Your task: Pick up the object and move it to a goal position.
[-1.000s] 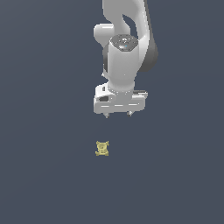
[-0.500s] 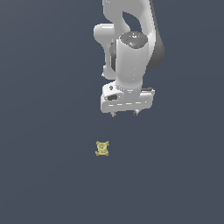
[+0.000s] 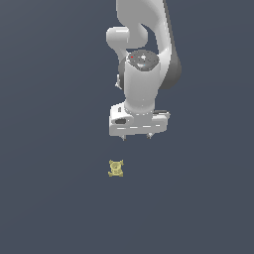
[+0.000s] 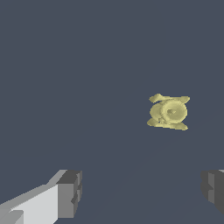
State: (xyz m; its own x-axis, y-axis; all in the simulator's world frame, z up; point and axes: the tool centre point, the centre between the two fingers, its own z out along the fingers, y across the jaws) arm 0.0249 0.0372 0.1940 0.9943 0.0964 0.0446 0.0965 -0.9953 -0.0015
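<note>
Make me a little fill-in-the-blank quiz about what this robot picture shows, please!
1. The small lumpy object is olive-____ in colour.
2. The gripper is holding ____.
3. In the wrist view, the gripper's two fingers stand wide ____.
4. In the exterior view, the object lies ____ the gripper.

Missing words: yellow; nothing; apart; below

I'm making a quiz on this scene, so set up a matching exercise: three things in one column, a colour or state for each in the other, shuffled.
Things:
1. lumpy object
2. tool
3. floor

Descriptions:
A. plain dark grey-blue
B. olive-yellow, lying untouched
C. white, open, holding nothing

Pairs: 1-B, 2-C, 3-A
</note>
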